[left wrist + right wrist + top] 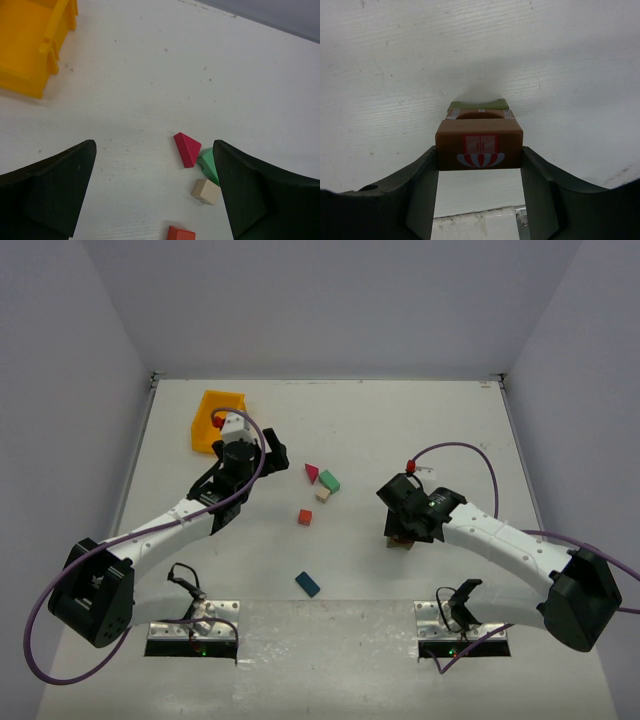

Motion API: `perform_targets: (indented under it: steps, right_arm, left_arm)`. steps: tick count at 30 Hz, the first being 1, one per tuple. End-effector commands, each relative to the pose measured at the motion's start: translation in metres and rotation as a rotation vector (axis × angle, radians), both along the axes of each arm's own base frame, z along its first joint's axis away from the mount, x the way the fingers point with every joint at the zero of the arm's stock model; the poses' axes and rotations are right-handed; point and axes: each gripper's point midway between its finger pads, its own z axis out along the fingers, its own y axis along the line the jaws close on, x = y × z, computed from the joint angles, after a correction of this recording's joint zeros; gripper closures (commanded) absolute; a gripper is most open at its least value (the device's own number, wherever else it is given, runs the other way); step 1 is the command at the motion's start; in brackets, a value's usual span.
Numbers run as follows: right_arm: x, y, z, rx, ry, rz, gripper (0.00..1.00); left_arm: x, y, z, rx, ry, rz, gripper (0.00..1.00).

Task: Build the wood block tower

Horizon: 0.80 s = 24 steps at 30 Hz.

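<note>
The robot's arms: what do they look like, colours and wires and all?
The left arm and right arm have white shells with bulky black joints. A purple cable loops along each, ending in a red plug. The left gripper and right gripper each have two broad, black, curved fingers.

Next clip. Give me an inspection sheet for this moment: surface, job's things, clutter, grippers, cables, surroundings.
Surface: white table, lightly scuffed.
Job's things: magenta prism, green block, cream block and red block loosely grouped; blue block apart; brown block above another brown block and an olive block.
Clutter: yellow bin, far left.
Grippers: left gripper open, empty; right gripper closed on the upper brown block.
Cables: purple cables loop along both arms.
Surroundings: pale walls.
</note>
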Motion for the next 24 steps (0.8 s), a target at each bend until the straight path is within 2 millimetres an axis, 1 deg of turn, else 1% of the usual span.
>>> perform_targets:
  steps: [1, 4, 12, 24]
  right_arm:
    - [0.0039, -0.0025, 0.0050, 0.001, -0.029, -0.033, 0.50]
    - [0.0041, -0.0028, 0.0051, 0.000, -0.030, -0.034, 0.47]
    - [0.0033, -0.0036, 0.0044, -0.002, -0.031, -0.036, 0.44]
    - [0.0037, -0.0038, 0.0049, -0.001, -0.035, -0.040, 0.26]
  left_arm:
    - [0.0078, -0.0005, 0.0161, -0.032, -0.055, 0.009, 0.00]
    - [0.0078, -0.0001, 0.0155, -0.031, -0.054, 0.011, 0.00]
    - [0.0080, -0.0004, 0.0161, -0.032, -0.055, 0.010, 0.00]
    - [0.0079, -0.0009, 0.0161, -0.033, -0.055, 0.007, 0.00]
